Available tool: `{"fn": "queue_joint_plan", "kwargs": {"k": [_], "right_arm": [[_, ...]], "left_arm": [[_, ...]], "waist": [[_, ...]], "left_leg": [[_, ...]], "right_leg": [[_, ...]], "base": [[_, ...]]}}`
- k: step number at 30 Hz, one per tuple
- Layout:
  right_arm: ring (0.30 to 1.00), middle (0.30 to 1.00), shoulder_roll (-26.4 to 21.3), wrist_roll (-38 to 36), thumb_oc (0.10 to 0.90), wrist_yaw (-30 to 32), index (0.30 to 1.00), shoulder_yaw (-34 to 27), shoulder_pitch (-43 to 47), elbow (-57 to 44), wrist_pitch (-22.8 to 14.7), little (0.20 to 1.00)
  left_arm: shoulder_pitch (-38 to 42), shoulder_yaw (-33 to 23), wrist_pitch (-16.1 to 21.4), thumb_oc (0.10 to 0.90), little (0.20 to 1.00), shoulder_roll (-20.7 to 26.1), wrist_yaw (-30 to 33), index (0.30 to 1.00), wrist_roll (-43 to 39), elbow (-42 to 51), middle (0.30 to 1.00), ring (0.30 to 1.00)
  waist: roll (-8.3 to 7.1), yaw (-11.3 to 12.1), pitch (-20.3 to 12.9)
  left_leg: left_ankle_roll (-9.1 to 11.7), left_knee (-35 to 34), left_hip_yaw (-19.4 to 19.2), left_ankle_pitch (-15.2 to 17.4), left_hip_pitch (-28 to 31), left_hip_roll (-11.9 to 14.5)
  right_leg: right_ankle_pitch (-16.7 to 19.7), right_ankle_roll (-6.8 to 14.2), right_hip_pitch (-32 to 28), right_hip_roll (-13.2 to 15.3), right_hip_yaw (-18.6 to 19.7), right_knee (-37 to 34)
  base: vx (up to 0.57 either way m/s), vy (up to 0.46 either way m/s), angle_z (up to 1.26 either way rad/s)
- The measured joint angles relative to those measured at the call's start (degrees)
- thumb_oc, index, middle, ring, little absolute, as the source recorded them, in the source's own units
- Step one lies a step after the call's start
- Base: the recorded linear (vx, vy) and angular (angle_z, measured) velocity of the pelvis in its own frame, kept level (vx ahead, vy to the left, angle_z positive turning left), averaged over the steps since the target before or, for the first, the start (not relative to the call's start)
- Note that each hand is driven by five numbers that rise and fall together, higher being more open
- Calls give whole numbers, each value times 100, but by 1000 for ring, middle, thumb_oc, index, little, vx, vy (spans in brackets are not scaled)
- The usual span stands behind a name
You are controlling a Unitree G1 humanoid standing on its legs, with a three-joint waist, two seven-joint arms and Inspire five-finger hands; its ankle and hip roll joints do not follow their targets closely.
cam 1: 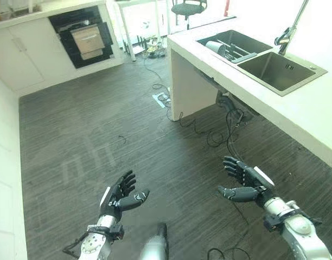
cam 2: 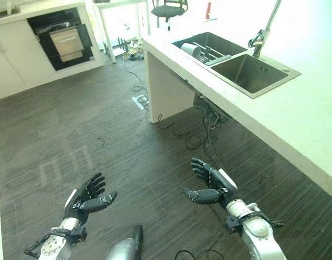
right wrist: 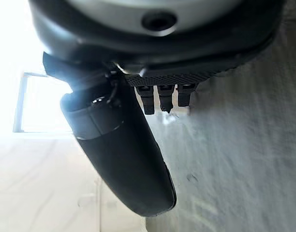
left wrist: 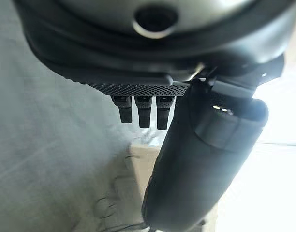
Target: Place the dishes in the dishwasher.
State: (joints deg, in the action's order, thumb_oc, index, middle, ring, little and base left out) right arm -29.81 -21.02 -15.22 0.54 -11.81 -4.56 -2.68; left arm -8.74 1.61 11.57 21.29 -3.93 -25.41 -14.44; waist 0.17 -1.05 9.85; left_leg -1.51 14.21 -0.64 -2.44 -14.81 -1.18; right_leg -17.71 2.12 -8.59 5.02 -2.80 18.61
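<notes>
Left robot hand and right robot hand both held over the dark wood-plank floor, fingers spread and relaxed, holding nothing. Dishes: a pale round cup or bowl lying on its side with the rods of a grey-ended drying rack in the far basin of the steel double sink, at about 1 o'clock, well apart from both hands. Sink set in the white worktop, curved metal tap beside it. Open black-fronted dishwasher with a pulled-out rack at 11 o'clock in white cabinets
</notes>
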Motion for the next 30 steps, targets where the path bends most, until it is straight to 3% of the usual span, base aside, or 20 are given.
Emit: {"fn": "queue_joint_plan", "kwargs": {"k": [3,5,7,8,9,10,11,12,14,16,18,20,21,22,23,24,25,27,28,30], "right_arm": [[900,900,542,2,800,10,900,6,-37,-274,8,900],[900,900,780,7,800,57,900,209,91,-378,47,900],[900,900,756,15,800,63,900,510,338,-451,103,900],[900,900,733,13,800,59,900,561,337,-456,114,900],[900,900,733,11,800,67,900,579,313,-420,134,900],[900,900,831,-7,800,70,900,576,291,-416,126,900],[900,900,774,-52,800,91,900,547,315,-460,102,900],[900,900,768,-55,800,158,900,481,437,-397,94,900],[900,900,721,-155,800,327,900,400,196,-475,205,900],[900,900,701,-175,800,416,900,230,-133,-644,207,900],[900,900,701,-170,800,557,900,179,-376,-851,215,900],[900,900,580,-170,800,598,900,186,-416,-872,207,900],[900,900,522,-169,800,673,900,184,-421,-870,208,900],[900,900,466,-170,800,731,900,181,-372,-864,208,900],[900,900,424,-170,800,802,900,171,-326,-858,208,900],[900,900,413,-170,800,859,900,158,-321,-857,210,900],[900,900,362,-169,800,905,900,131,-311,-855,207,900],[900,900,305,-169,800,961,900,65,-212,-855,167,900],[900,900,233,-169,800,980,900,56,-95,-851,166,900],[900,900,116,-171,800,983,900,27,134,-846,106,900]], "left_arm": [[262,-172,48,800,900,89,66,900,100,336,900,900],[359,-518,179,800,900,80,201,900,101,664,900,900],[353,-860,309,800,900,97,479,900,163,1157,900,900],[316,-872,400,800,900,99,613,900,230,1413,900,900],[275,-872,475,800,900,92,649,900,316,1565,900,900],[266,-859,626,800,900,289,667,900,391,1752,900,900],[249,-861,827,800,900,573,665,900,496,1945,900,900],[366,-919,920,800,900,594,712,900,613,1925,900,900],[300,-797,843,800,900,440,830,900,712,1788,900,900],[151,-598,831,800,900,409,829,900,1002,1756,900,900],[-69,-595,836,800,900,408,832,900,1222,1821,900,900],[-293,-594,836,800,900,406,891,900,1229,1859,900,900],[-309,-526,834,800,900,402,964,900,1224,1860,900,900],[-296,-501,832,800,900,374,970,900,1224,1887,900,900],[-276,-465,831,800,900,306,967,900,1224,1938,900,900],[-185,-420,832,800,900,311,955,900,1225,1978,900,900],[-108,-358,832,800,900,286,955,900,1226,1985,900,900],[-87,-344,832,800,900,284,976,900,1224,2170,900,900],[-70,-371,838,800,900,284,1004,900,1219,2306,900,900],[24,-355,873,800,900,242,1077,900,1225,2354,900,900]], "waist": [[-96,12,-20],[-67,125,-15],[-29,226,2],[71,313,13],[50,353,76],[-332,420,111],[-497,464,81],[-573,487,192],[-484,342,217],[-447,21,246],[-390,-113,287],[-299,-170,305],[-257,-195,281],[-182,-188,266],[-30,-214,216],[-71,-208,205],[-70,-212,159],[42,-192,68],[0,-159,57],[-80,-109,56]], "left_leg": [[-432,89,65,292,240,-406],[-517,246,34,469,347,-470],[-442,-66,-30,462,593,-522],[-121,-427,-46,388,875,-455],[1111,-383,-48,603,933,-343],[465,624,-61,988,542,-464],[-179,1481,184,1277,272,-113],[109,1406,300,1672,416,-86],[-92,1190,253,1680,624,-142],[-250,1142,206,1778,774,-316],[-254,1181,-65,2140,1086,-392],[-225,1046,-218,2382,1548,-367],[-154,750,-203,2420,1908,-338],[-62,523,-207,2449,2168,-258],[105,329,-199,2448,2406,-63],[379,265,-214,2311,2604,13],[642,298,-244,2136,2744,102],[815,450,-363,1720,2858,319],[891,592,-407,1332,2921,329],[1055,1921,-333,739,2325,286]], "right_leg": [[435,197,123,441,-416,820],[711,306,600,660,-596,2078],[652,248,1168,551,-736,2659],[541,115,1269,217,-990,2219],[569,-178,1219,-148,-1042,1499],[752,-150,1245,-34,-1100,803],[651,202,1569,248,-953,793],[437,405,1814,406,-712,987],[489,383,2425,323,-538,1061],[978,461,3233,380,-386,836],[1355,479,3761,644,-750,651],[1476,304,3742,616,-962,553],[1492,284,3426,520,-924,469],[1721,109,3203,355,-945,308],[1815,5,3081,248,-1080,392],[1876,-283,2957,263,-1188,565],[1638,-642,2838,237,-1275,694],[1285,-761,2557,45,-1398,696],[1139,-880,2385,-27,-1336,705],[979,-1028,2111,-126,-1135,564]], "base": [[280,333,33],[198,161,8],[248,17,-7],[268,-65,-7],[244,-82,-1],[219,-103,-13],[195,-103,-34],[204,-121,-49],[277,-152,-17],[455,-243,1],[462,-273,-39],[447,-250,-49],[457,-239,-30],[444,-240,-10],[395,-221,3],[362,-201,24],[395,-229,27],[327,-230,2],[256,-198,-27],[305,-209,-48]]}}
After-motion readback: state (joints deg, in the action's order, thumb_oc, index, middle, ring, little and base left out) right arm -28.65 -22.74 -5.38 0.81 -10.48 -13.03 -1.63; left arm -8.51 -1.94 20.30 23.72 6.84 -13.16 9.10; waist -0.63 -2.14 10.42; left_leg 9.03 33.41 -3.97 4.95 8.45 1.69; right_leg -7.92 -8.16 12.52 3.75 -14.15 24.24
